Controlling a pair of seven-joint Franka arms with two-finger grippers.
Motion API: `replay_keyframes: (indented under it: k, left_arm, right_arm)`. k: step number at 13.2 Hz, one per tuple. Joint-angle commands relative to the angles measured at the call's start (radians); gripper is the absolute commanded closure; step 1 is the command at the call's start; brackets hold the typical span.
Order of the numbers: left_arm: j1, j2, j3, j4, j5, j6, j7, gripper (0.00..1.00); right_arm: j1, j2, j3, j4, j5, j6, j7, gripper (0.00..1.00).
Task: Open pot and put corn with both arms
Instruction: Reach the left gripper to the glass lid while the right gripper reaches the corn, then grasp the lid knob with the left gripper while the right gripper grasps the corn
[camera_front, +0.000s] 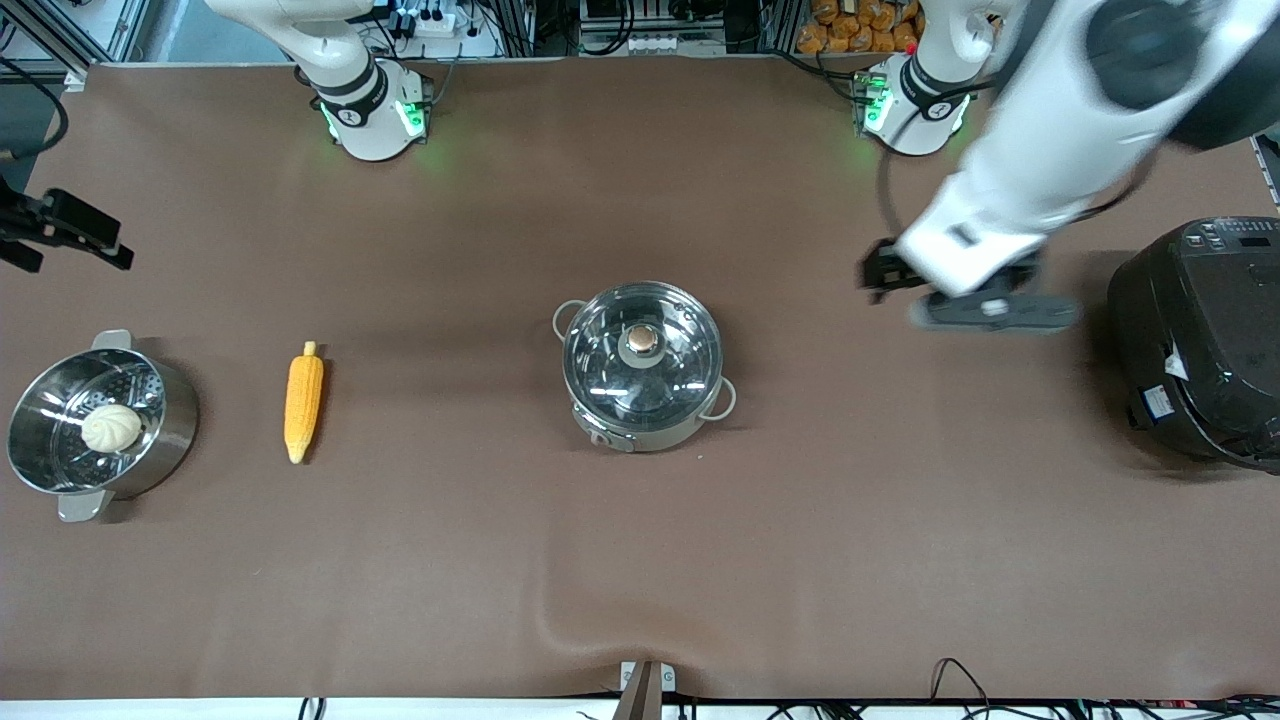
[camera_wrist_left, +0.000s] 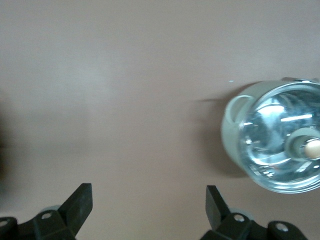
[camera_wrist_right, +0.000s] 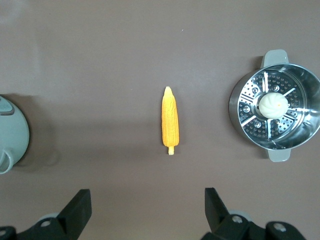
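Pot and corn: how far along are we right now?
Nothing is done yet. The lid sits on the pot, and the corn lies on the table between the pot and the steamer pot. In hand: the left gripper is open over bare table between the pot and the rice cooker; the right gripper is open, high over the corn's area. Left: lift the lid, put the corn in.

Lidded pot (camera_front: 643, 366); corn (camera_front: 303, 402) flat nearby
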Motion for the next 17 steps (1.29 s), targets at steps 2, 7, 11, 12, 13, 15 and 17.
replay_keyframes:
  k: [2,7,11,12,13,15,17]
  left_arm:
    - [-0.138,0.158,0.005,0.131,-0.027,0.064,-0.283,0.00]
    - [-0.312,0.291,0.033,0.148,-0.031,0.217,-0.641,0.00]
    - [-0.355,0.356,0.036,0.153,-0.028,0.312,-0.794,0.00]
    - [-0.360,0.376,0.037,0.153,-0.027,0.335,-0.806,0.00]
    - [-0.361,0.385,0.036,0.153,-0.025,0.352,-0.808,0.00]
    - [-0.375,0.405,0.037,0.153,-0.022,0.362,-0.808,0.00]
    - [-0.380,0.416,0.037,0.153,-0.021,0.363,-0.807,0.00]
  right_arm:
    - [-0.007,-0.002,0.009,-0.179,0.007,0.178,-0.018,0.00]
    - [-0.011,0.005,0.007,-0.505,0.007,0.558,-0.061,0.00]
    - [-0.007,0.082,0.007,-0.595,0.003,0.654,-0.107,0.00]
    - [-0.013,0.086,0.007,-0.639,0.003,0.712,-0.133,0.00]
    - [-0.020,0.094,0.007,-0.671,0.003,0.761,-0.180,0.00]
    - [-0.048,0.120,0.007,-0.716,0.003,0.840,-0.207,0.00]
    - [-0.046,0.160,0.007,-0.751,0.003,0.932,-0.207,0.00]
